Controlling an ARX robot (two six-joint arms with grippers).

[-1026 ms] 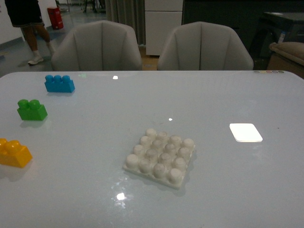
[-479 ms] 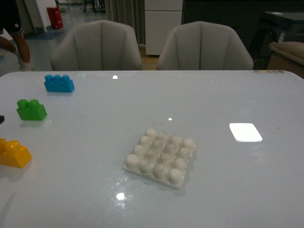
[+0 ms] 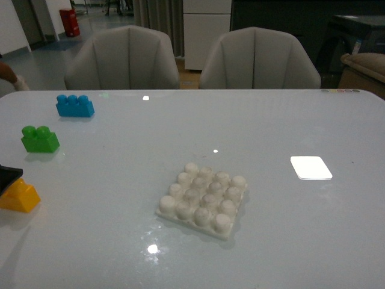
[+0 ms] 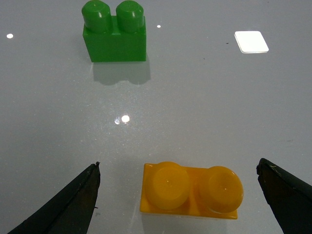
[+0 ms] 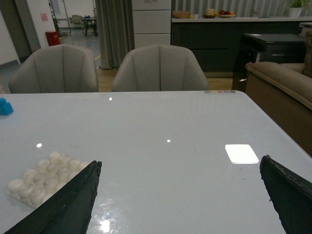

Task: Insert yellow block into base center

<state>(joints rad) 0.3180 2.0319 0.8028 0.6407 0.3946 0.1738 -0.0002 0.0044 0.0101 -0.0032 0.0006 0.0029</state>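
Looking out from the front view, we see the yellow block (image 3: 19, 197) at the left edge of the table (image 3: 289, 120), well apart from the base (image 3: 203, 208), which lies flat near the middle with bare tabletop on every side. A dark tip of the left gripper (image 3: 8, 174) shows at the frame edge, just over the block's far corner; we cannot tell from here whether it touches. The green brick (image 3: 40, 139) and the blue brick (image 3: 74, 106) stand farther back along that left side, each apart from the other, and a bright glare patch (image 3: 311, 168) lies right of the base. From the left wrist view, we look down on the yellow block, studs up, between two dark fingers (image 4: 63, 204) spread wide with a gap on each side, so the tool grips nothing; the green brick stands beyond with bare table between. From the right wrist view, the right gripper (image 5: 180, 161) is likewise spread wide and holds nothing, with the base beside one finger and open surface reaching to the table's far edge.
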